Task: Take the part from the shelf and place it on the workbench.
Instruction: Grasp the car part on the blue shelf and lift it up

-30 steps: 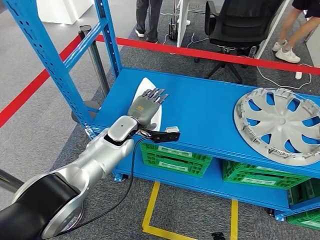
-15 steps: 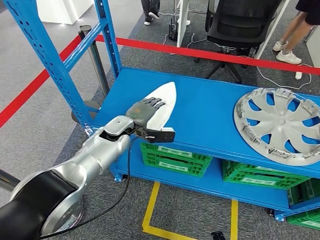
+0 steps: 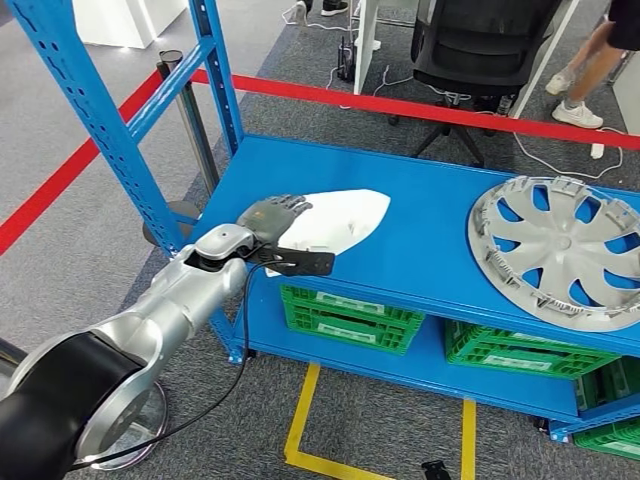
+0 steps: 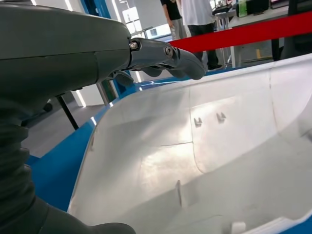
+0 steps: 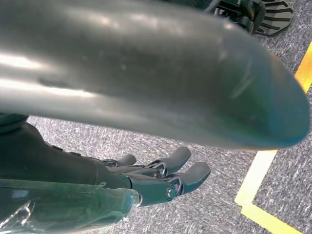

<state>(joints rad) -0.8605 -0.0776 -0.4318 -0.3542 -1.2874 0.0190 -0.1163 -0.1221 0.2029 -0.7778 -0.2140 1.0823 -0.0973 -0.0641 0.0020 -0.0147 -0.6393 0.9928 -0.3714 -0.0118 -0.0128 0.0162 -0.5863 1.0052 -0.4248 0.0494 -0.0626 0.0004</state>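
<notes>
Head view: left hand [image 3: 273,216] is lying on the near-left end of the white part [image 3: 340,218], fingers draped over its top; looks like it's gripping the edge, w/ the part's pointed end sticking out toward the shelf's middle. Part is sitting near the front-left corner of the blue shelf [image 3: 423,215], not yet lifted clear as far as can be judged. A grey wheel cover [image 3: 562,248] is lying flat at the shelf's right end, well apart from the part. On the lower deck, green crates [image 3: 351,315] are sitting under the front edge; contents can't be made out from here. Red barrier tape [image 3: 423,110] is running behind the shelf, an office chair [image 3: 483,50] and a person's legs [image 3: 585,70] beyond it.

Left wrist view: fingers [image 4: 173,56] are curling over the part's [image 4: 206,146] rim, thumb underneath, so the hand is holding the shell by its edge. Inside is smooth, glossy, w/ small moulded clips. Judgement: thin plastic moulding, light, fairly stiff but prob. flexing at the long tip; slick surface, so the rim near the wide end is the sensible place to hold, keeping it level so it isn't sliding out. Clips could snap if knocked.

Right wrist view: right hand [image 5: 154,178] is hanging over grey carpet, fingers loosely extended and apart, holding nothing. Yellow floor tape [image 5: 272,170] is showing beside it.
</notes>
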